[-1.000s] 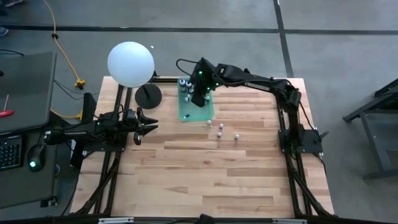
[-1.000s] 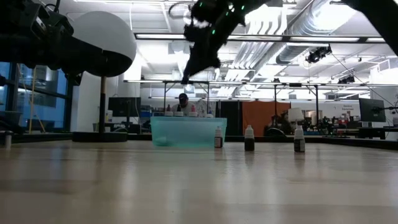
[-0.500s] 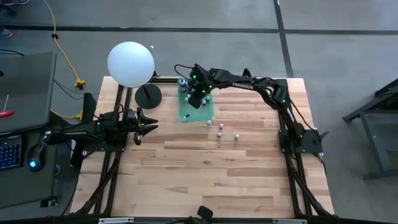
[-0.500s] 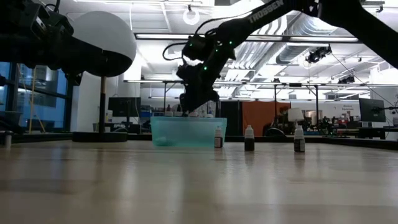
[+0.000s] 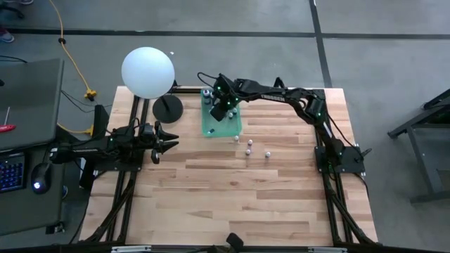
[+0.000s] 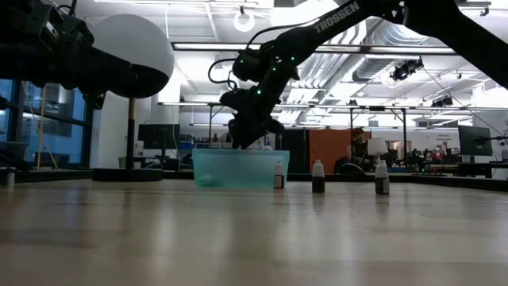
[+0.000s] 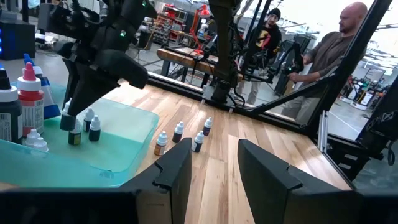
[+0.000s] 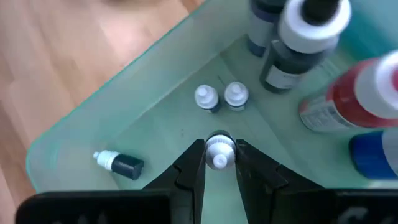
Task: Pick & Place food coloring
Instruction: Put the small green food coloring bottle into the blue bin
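A translucent green tray (image 5: 228,128) lies at the table's far middle. Small white-capped food coloring bottles stand in it, with larger dark, red and blue ones (image 8: 298,43) at its far end. My right gripper (image 8: 219,163) reaches down into the tray, shut on one tiny bottle (image 8: 219,149). Two more tiny bottles (image 8: 221,97) stand just beyond it, and another (image 8: 119,164) lies on its side on the tray floor. Several small bottles (image 5: 249,146) stand on the wood to the right of the tray. My left gripper (image 7: 214,177) waits open at the table's left edge (image 5: 165,140). My right gripper pinches the tiny bottle's white cap (image 8: 219,144) between its two fingertips. The fingers (image 8: 194,163) slant down from the table's right and far side. The bottle stays upright below them; whether its base rests on the tray floor I cannot tell.
A white ball lamp (image 5: 148,72) on a dark round base (image 5: 167,108) stands left of the tray. Bare wood (image 5: 232,197) fills the near half of the table. People stand in the room beyond the table (image 7: 323,56).
My right gripper has come down into the green tray, rolling a little about its own line as it sank. It has kept nearly still for the last half second. The left arm has not moved.
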